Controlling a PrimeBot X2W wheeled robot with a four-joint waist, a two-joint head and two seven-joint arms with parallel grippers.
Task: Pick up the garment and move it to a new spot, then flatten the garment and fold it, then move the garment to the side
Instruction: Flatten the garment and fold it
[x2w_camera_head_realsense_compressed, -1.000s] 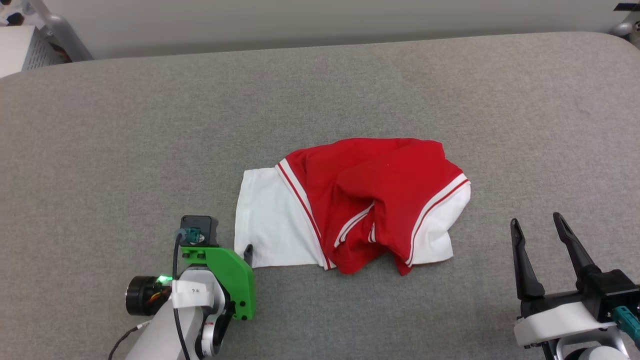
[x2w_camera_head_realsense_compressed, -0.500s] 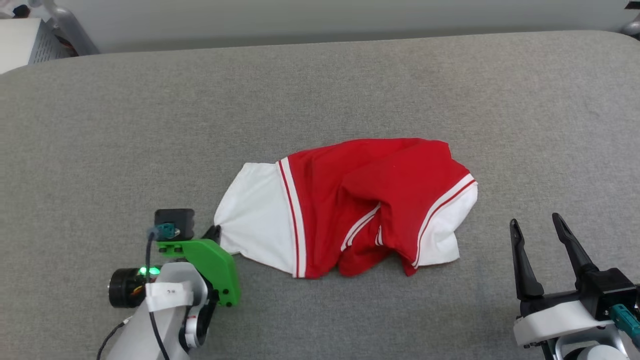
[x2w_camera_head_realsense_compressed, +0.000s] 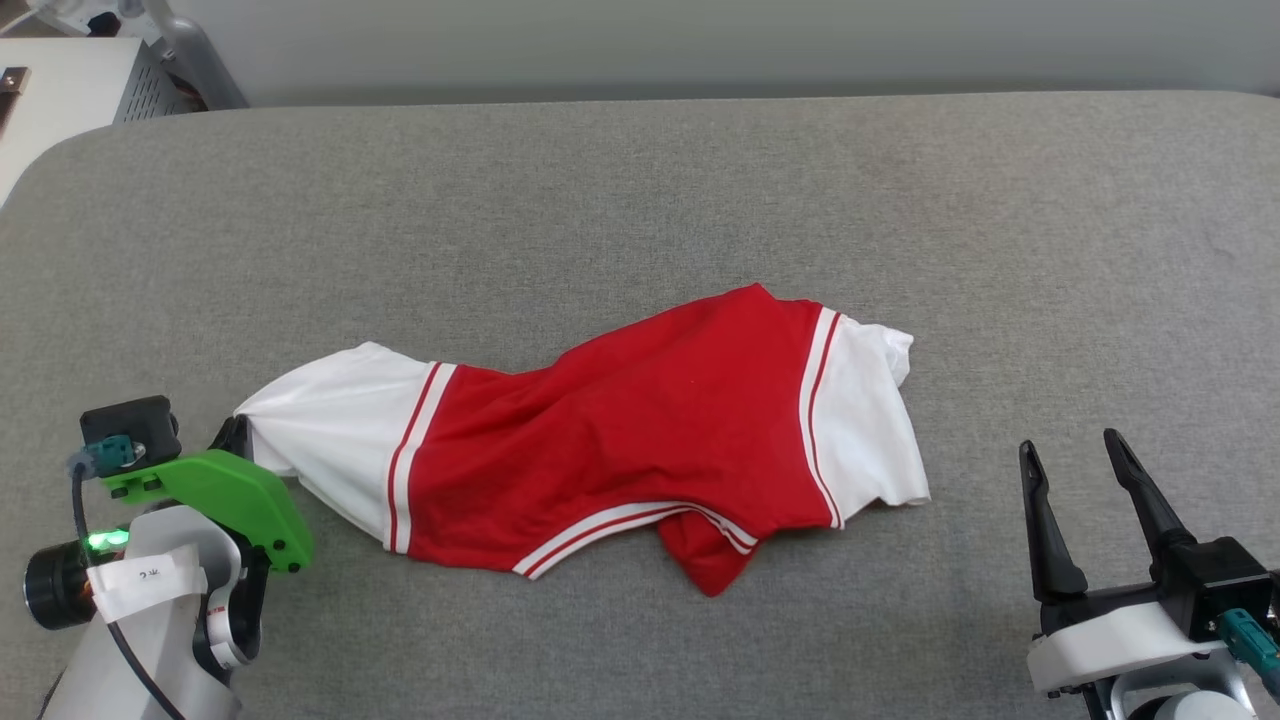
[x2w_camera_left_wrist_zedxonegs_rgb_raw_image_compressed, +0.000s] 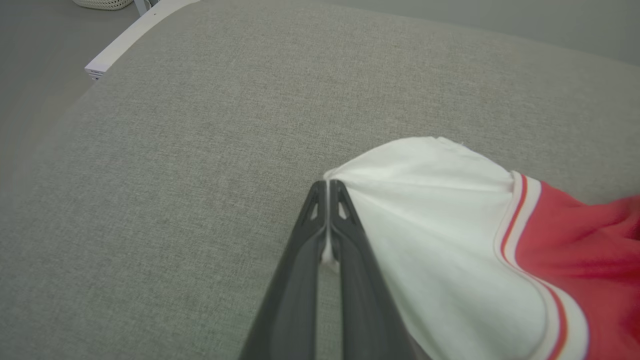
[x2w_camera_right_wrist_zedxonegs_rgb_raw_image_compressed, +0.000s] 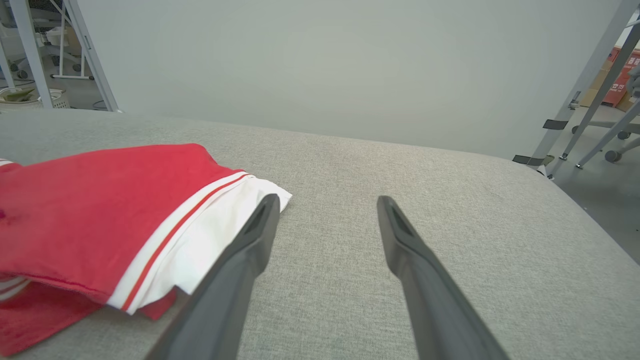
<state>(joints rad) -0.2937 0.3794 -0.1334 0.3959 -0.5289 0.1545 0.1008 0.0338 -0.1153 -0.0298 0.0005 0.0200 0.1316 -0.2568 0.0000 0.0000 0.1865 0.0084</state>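
Note:
The garment (x2w_camera_head_realsense_compressed: 640, 440) is a red shirt with white sleeves and striped trim, stretched sideways across the middle of the grey table (x2w_camera_head_realsense_compressed: 640, 200). My left gripper (x2w_camera_head_realsense_compressed: 236, 437) is shut on the edge of its left white sleeve (x2w_camera_left_wrist_zedxonegs_rgb_raw_image_compressed: 425, 225); in the left wrist view the two fingers press together with white cloth pinched between them (x2w_camera_left_wrist_zedxonegs_rgb_raw_image_compressed: 327, 190). My right gripper (x2w_camera_head_realsense_compressed: 1075, 450) stands open at the lower right, apart from the garment's right white sleeve (x2w_camera_right_wrist_zedxonegs_rgb_raw_image_compressed: 215, 235), with nothing between its fingers (x2w_camera_right_wrist_zedxonegs_rgb_raw_image_compressed: 325, 205).
The padded table has rounded corners and a pale wall behind its far edge. A white cabinet (x2w_camera_head_realsense_compressed: 60, 80) stands off the far left corner. Metal frame legs (x2w_camera_right_wrist_zedxonegs_rgb_raw_image_compressed: 575, 100) rise to the right of the table.
My left gripper closed on the white sleeve and pulled it left, drawing the bunched garment out long. The head camera shifted too. The right gripper stayed put, open.

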